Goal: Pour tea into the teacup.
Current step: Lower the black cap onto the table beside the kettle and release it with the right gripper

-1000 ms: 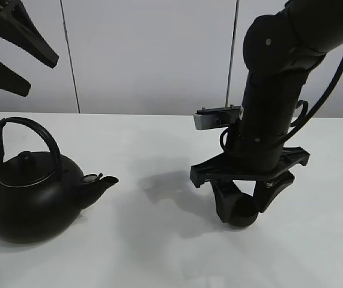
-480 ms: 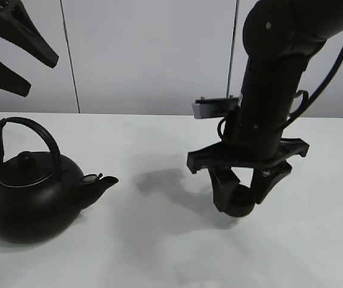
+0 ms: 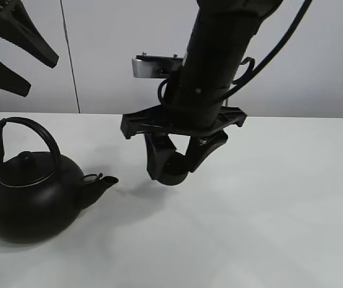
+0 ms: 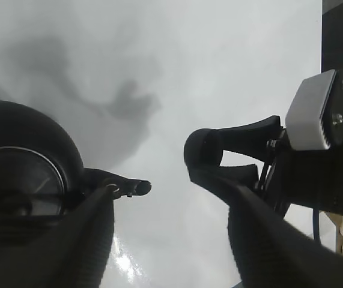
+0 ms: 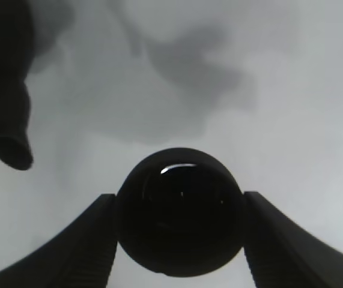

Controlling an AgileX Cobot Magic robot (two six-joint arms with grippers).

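Observation:
My right gripper (image 3: pixel 173 170) is shut on the small matte-black teacup (image 3: pixel 172 175) and holds it upright, lifted off the white table (image 3: pixel 267 228), a little right of the kettle's spout (image 3: pixel 103 180). In the right wrist view the teacup (image 5: pixel 180 213) sits between my fingers (image 5: pixel 90 243), with the spout (image 5: pixel 12 149) off to one side. The big black kettle (image 3: pixel 27 195) stands on the table at the left. My left gripper (image 3: pixel 41 77) is open and empty, high above the kettle. No tea shows.
The left wrist view shows the kettle's lid (image 4: pixel 15 186), its spout (image 4: pixel 132 187) and the right arm's camera block (image 4: pixel 312 114). A pale panelled wall (image 3: pixel 117 54) stands behind the table.
My right gripper has risen and carried the teacup to the left, from the table's right part to near the kettle's spout. The kettle and left gripper have not moved.

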